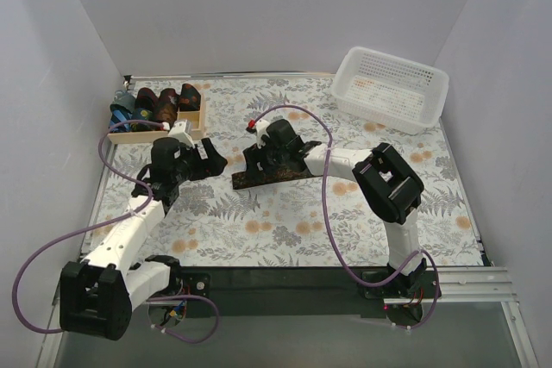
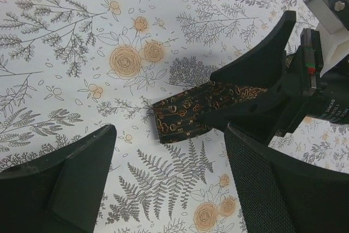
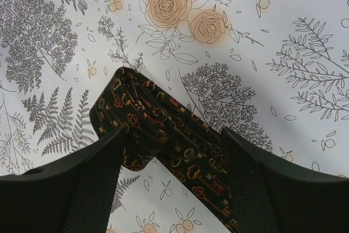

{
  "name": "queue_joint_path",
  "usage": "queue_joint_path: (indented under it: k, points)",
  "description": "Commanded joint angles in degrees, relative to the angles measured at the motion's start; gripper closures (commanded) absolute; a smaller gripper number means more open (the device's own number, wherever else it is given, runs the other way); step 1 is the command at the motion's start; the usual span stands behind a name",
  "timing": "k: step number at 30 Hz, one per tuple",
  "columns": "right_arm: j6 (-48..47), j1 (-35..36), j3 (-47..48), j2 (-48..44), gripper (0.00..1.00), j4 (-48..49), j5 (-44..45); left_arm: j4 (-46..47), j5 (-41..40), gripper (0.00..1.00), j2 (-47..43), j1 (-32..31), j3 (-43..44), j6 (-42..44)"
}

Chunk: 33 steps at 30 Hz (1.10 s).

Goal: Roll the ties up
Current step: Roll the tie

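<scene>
A dark brown-black tie (image 1: pixel 274 177) with small orange key patterns lies on the floral tablecloth at mid table. Its left end is folded over on itself into a loose flat roll (image 3: pixel 131 118), which also shows in the left wrist view (image 2: pixel 177 118). My right gripper (image 1: pixel 259 159) is open and straddles the tie just behind the fold (image 3: pixel 174 167); its left finger (image 3: pixel 82 189) touches the fold. My left gripper (image 1: pixel 213 159) is open and empty, hovering just left of the fold (image 2: pixel 169 189).
A shallow wooden tray (image 1: pixel 129 135) at the back left holds rolled ties, maroon (image 1: pixel 147 102), dark (image 1: pixel 167 106) and blue (image 1: pixel 121 115). A white mesh basket (image 1: pixel 379 111) stands at the back right. White walls enclose the table on three sides.
</scene>
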Motion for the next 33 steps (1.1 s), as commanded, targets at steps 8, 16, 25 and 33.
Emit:
queue_joint_path:
  k: [8,16,25,33]
  points:
    - [-0.73,-2.55,-3.88,-1.29,0.36,5.7,-1.47,4.71,5.31,0.25,6.89,-0.24,0.33,-4.03]
    - [-2.14,-3.7,-4.58,-0.24,0.36,7.37,-4.28,6.99,7.5,0.27,14.53,-1.47,0.68,-6.5]
    - [-2.93,-4.14,-4.93,0.82,0.36,8.17,-6.65,11.03,6.8,0.34,20.86,-3.49,0.33,-10.1]
    - [-2.4,-4.67,-5.46,1.35,0.36,8.96,-7.71,12.97,7.33,0.37,25.61,-4.9,-0.2,-12.39]
